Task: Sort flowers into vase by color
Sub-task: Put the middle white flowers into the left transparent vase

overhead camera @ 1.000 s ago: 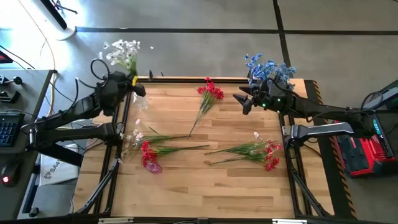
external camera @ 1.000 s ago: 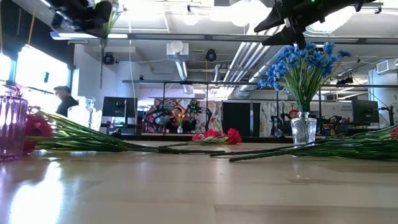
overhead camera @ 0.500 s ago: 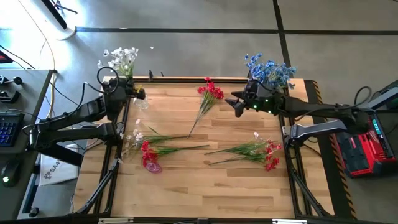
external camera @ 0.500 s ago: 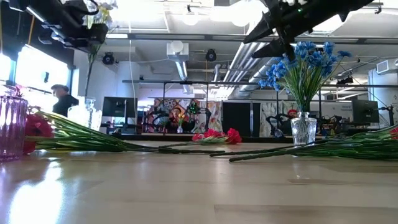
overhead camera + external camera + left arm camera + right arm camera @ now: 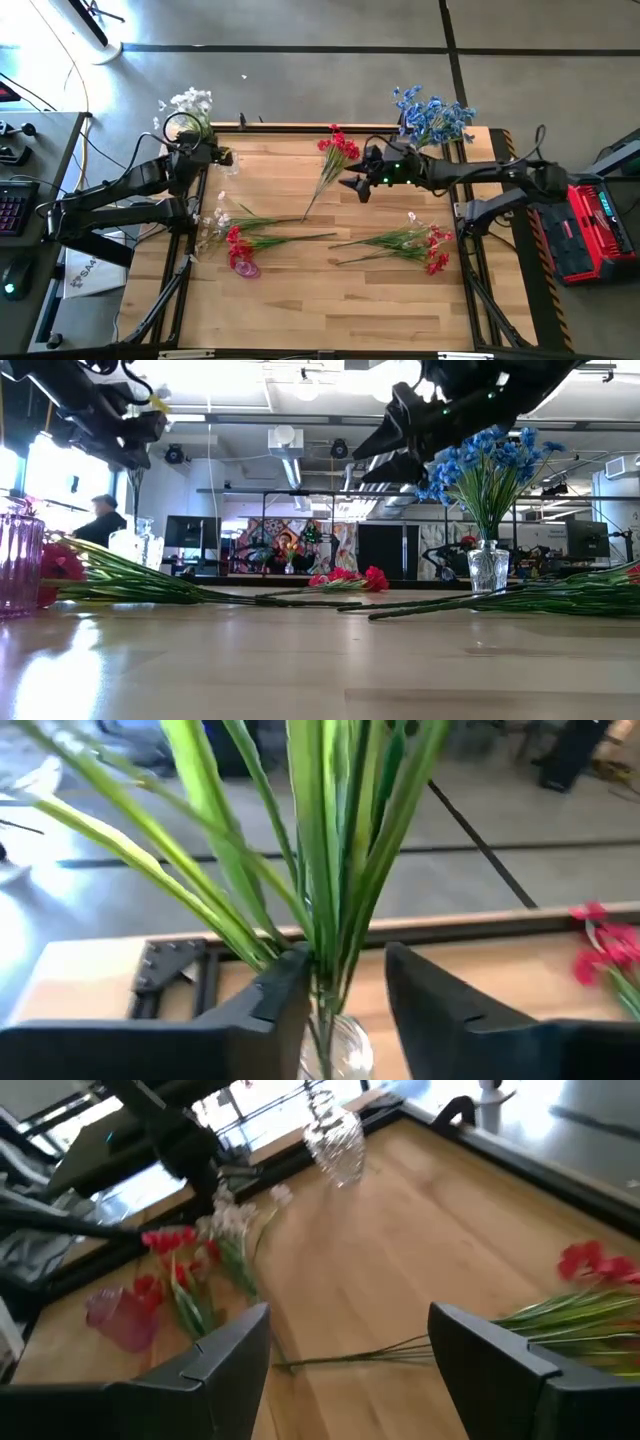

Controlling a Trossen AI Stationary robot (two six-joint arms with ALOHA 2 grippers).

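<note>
White stems go into the corner vase

Left gripper point(image 5: 335, 990) pinches the white flowers point(image 5: 189, 101) over the clear vase point(image 5: 340, 1048) at the table's point(image 5: 300, 300) far-left edge. Right gripper point(image 5: 352, 186), fingers spread, hovers over open boards beside a red bunch point(image 5: 335, 155)

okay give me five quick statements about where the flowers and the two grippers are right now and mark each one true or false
1. The blue flowers stand in a clear vase. True.
2. The left gripper is empty. False: it holds green stems of the white flowers over a clear vase.
3. The right gripper is open and holds nothing. True.
4. The pink vase stands upright in the table's middle. False: it lies near the left edge beside red flowers.
5. A red bunch lies at the table's far edge. True.
</note>
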